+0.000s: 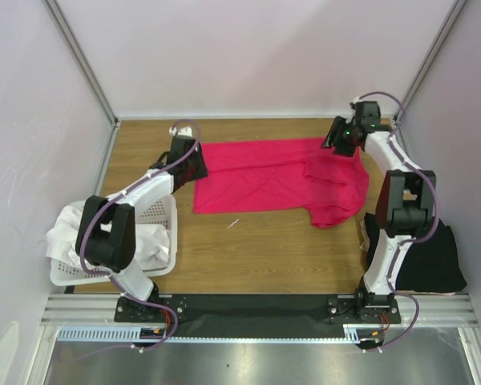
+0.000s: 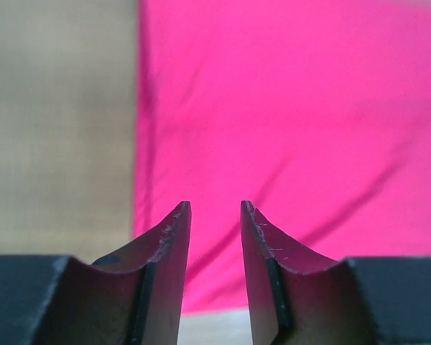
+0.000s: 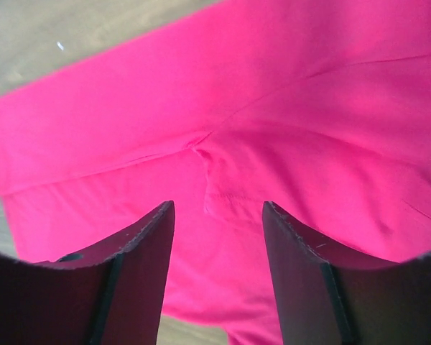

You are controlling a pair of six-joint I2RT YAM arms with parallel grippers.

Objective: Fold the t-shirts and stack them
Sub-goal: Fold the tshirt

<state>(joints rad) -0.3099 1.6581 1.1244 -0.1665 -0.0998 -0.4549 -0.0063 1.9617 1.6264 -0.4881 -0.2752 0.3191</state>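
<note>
The crimson t-shirt [image 1: 264, 184] stretches left to right: left gripper [image 1: 194, 164] sits at its left edge, right gripper [image 1: 337, 138] over its right end, both with fingers apart, seemingly holding nothing.

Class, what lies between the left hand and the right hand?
The crimson-pink t-shirt spans the table from left hand to right hand; the top view shows it.

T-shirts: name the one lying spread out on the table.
The pink t-shirt, mid-table. The white ones are bunched in the basket; the black one lies at the right edge.
</note>
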